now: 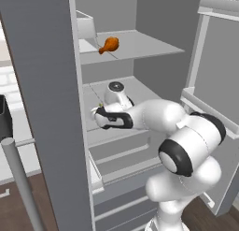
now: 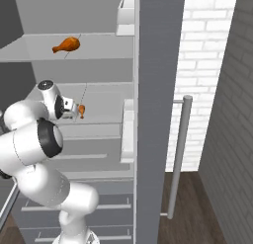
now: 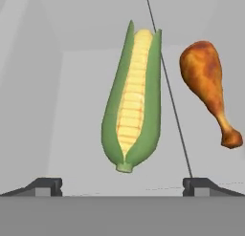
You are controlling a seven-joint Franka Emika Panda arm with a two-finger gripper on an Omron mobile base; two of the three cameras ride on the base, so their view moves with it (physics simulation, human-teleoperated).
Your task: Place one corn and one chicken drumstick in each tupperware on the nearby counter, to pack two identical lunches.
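- Corn (image 3: 130, 99) lies on the middle fridge shelf (image 1: 144, 92), centred between the spread fingertips; a chicken drumstick (image 3: 209, 87) rests just beside it, apart
- Gripper (image 3: 122, 182) is wide open, holding nothing; the step in hand looks like the first corn pick
- Next move calls for advancing onto the ear, then closing across its width without nudging the drumstick
- Second drumstick (image 1: 109, 45) sits on the upper shelf (image 1: 149, 45)
- Writing or brands: none legible

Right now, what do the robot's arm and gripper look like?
The arm is glossy white with rounded, bulbous links and black bands at the joints. Its hand has a white body with black trim, and the gripper ends in two small dark, wedge-shaped finger tips. No cables or markings are visible.
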